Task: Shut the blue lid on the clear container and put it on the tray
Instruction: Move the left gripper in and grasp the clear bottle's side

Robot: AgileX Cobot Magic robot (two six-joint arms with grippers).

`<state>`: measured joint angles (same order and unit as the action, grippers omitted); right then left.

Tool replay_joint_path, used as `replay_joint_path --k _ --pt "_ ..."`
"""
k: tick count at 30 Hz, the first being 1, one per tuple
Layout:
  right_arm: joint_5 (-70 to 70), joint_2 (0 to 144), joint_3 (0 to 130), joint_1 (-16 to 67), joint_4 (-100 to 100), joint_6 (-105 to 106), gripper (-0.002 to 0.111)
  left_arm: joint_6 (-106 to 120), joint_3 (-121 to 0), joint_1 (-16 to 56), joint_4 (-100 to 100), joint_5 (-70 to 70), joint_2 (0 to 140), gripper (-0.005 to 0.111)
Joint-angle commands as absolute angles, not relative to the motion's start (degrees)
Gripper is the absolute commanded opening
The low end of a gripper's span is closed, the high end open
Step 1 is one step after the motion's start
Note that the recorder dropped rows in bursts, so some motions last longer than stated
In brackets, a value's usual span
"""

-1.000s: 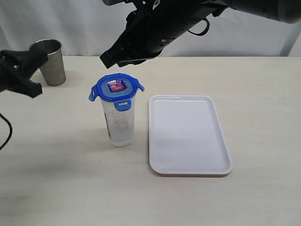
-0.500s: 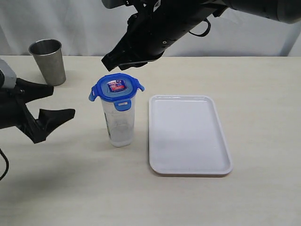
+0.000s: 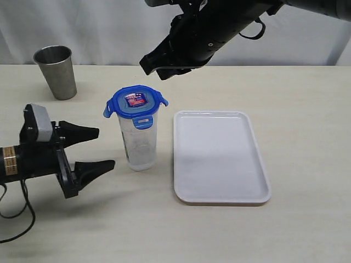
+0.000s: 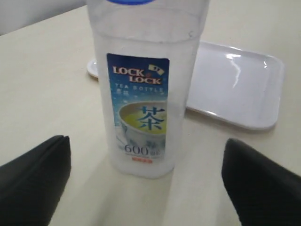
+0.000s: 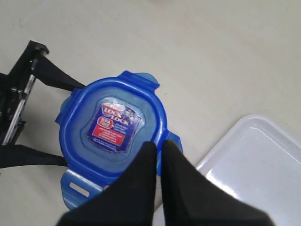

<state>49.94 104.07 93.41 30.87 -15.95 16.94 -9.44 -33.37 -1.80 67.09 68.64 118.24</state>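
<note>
The clear container (image 3: 140, 145) stands upright on the table just left of the tray (image 3: 219, 156), its printed label facing the left wrist camera (image 4: 141, 108). The blue lid (image 3: 135, 103) sits on top of it with its flaps sticking out, sticker up (image 5: 113, 125). My left gripper (image 3: 98, 149) hovers low over the table to the container's left, open, fingers pointing at the container's lower half without touching it. My right gripper (image 3: 149, 64) hangs above and behind the lid, shut with nothing in it; its fingertips (image 5: 150, 147) hover over the lid's edge.
A steel cup (image 3: 56, 71) stands at the back left of the table. The white tray (image 4: 244, 89) lies flat and bare right of the container. A white curtain backs the table.
My left gripper has opened and swung down from the far left to just above the table beside the container. My right arm has moved slightly to the right. Container and lid have not moved.
</note>
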Motion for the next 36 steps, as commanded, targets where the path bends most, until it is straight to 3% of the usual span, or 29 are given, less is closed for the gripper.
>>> replay_joint_path --k 1,15,26,36 --pt "51.02 103.48 93.27 30.49 -15.41 16.7 0.004 -8.38 -38.03 2.52 65.72 69.96 121.84 0.087" --pt "51.26 103.48 93.27 21.36 -19.2 13.77 0.005 -7.83 -40.82 6.2 61.56 69.96 122.53 0.087" --pt "52.64 103.69 93.17 20.13 -22.02 14.06 0.028 -6.06 -42.17 8.88 56.6 69.96 125.19 0.087" --pt "53.99 104.5 93.17 20.13 -23.84 14.25 0.029 -6.2 -48.21 12.89 57.72 69.96 128.84 0.087"
